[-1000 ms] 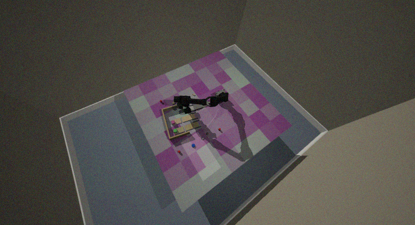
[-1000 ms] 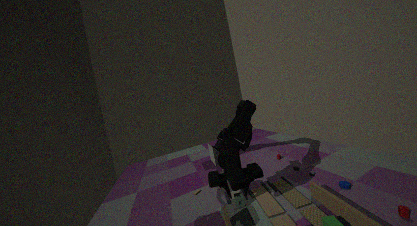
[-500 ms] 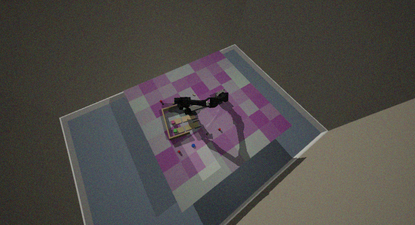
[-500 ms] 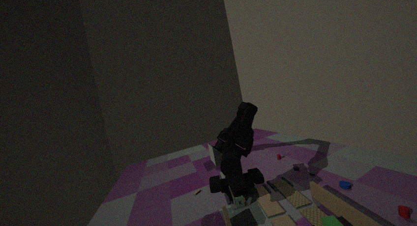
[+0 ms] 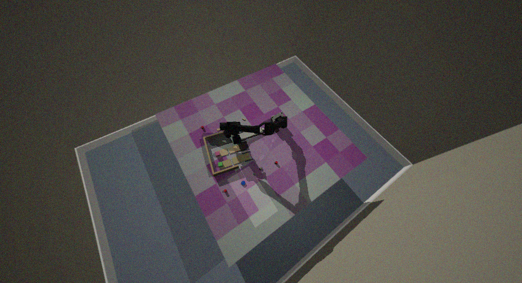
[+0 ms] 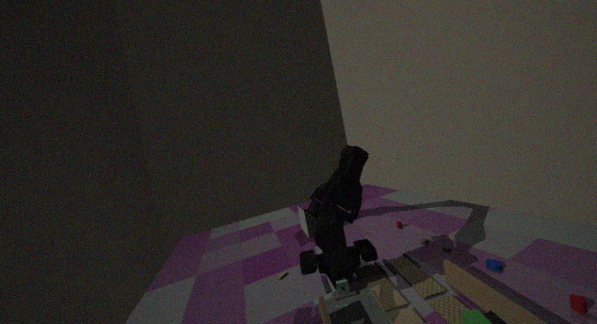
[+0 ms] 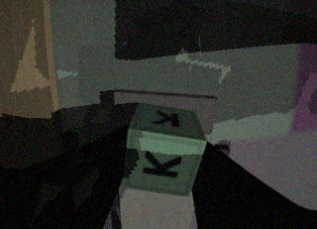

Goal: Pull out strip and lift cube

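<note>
One labelled cube [image 6: 342, 287] [image 7: 165, 162] between fingertips

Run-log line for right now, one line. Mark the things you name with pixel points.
gripper [image 7: 162, 138]: shut on K-labelled cube [image 6: 343, 287] [image 7: 165, 162] | green cube [image 5: 220, 164] [image 6: 475, 316]: on textured strip, ungripped | lift: clearance cannot be told

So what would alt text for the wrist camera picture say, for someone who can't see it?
A pale green cube marked with a black K on two faces sits gripped between the dark fingers of the robot's claw, in dim light.
</note>
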Tool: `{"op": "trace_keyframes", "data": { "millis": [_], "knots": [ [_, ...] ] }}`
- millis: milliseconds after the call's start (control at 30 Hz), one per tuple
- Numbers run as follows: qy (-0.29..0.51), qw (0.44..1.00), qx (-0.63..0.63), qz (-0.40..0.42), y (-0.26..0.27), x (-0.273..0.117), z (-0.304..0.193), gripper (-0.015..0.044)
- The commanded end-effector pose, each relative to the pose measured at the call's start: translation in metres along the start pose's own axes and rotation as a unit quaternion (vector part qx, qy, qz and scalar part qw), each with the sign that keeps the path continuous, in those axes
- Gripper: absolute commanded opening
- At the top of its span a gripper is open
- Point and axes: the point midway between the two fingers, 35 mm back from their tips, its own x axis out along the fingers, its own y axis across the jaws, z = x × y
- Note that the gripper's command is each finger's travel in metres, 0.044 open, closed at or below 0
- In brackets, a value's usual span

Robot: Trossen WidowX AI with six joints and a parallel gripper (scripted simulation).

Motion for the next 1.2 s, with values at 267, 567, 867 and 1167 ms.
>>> {"op": "trace_keyframes", "data": {
  "millis": [267, 567, 867, 1167],
  "knots": [
    [-0.003, 1.0, 0.004, -0.001, -0.006, -0.037, -0.048, 0.0],
    [-0.003, 1.0, 0.004, 0.0, -0.008, -0.04, -0.066, 0.0],
    [-0.003, 1.0, 0.004, 0.0, -0.01, -0.041, -0.088, 0.0],
    [-0.002, 1.0, 0.005, -0.001, -0.01, -0.076, -0.089, 0.0]
  ]
}}
